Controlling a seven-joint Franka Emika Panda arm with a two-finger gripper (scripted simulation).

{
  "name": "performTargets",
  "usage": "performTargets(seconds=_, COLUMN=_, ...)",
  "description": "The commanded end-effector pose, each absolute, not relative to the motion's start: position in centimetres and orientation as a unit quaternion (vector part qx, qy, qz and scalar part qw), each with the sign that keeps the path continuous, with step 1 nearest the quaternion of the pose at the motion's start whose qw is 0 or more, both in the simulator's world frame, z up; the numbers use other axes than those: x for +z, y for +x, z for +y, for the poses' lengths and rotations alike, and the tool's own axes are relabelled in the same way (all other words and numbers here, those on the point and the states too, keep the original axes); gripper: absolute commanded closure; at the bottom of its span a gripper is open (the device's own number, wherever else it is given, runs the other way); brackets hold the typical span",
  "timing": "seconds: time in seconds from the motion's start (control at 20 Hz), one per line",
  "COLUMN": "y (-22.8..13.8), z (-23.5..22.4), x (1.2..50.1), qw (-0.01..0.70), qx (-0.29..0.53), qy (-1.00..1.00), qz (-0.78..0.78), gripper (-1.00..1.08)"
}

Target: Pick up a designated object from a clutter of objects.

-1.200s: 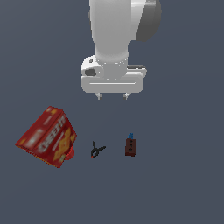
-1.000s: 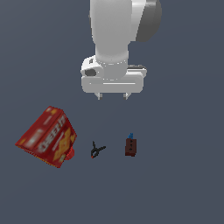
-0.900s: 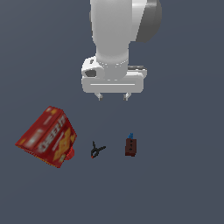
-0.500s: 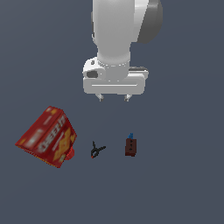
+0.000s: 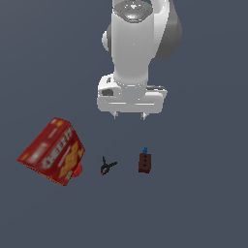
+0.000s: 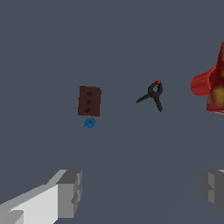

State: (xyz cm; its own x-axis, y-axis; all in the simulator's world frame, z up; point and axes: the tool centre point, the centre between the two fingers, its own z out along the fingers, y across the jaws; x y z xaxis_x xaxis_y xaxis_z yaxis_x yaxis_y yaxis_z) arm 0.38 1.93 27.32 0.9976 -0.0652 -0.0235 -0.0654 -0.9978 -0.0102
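Blue, the tiny peg (image 5: 144,150) (image 6: 90,123) lies just off the brown block (image 5: 144,162) (image 6: 89,101); the gripper (image 5: 130,116) (image 6: 140,192) hangs above, jaws apart and empty.

Even, flat simulator light in both views; dim slate-grey table (image 5: 203,203), no glare, no hot spots. No clear cast shadows under objects. White arm shaded softly, brighter on top, darker toward exterior view's right. Red cracker box (image 5: 51,151) print smeared, low-resolution. Exterior view soft overall, edges jagged. Wrist view slightly sharper; finger pads (image 6: 70,192) blocky, no edge distortion visible
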Motion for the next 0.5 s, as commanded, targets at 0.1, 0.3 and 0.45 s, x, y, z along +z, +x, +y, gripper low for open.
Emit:
performTargets(seconds=0.1, y=1.1, z=3.3, x=24.4, qw=0.002, qx=0.010, qy=-0.999, qz=0.051, gripper=-0.92)
performTargets(seconds=0.3, y=1.8, z=5.0, x=20.7, qw=-0.001, qx=0.007, qy=-0.997, qz=0.074, gripper=-0.92)
performTargets(seconds=0.45, y=2.1, z=6.4, x=17.6, qw=-0.002, qx=0.005, qy=-0.996, qz=0.093, gripper=-0.92)
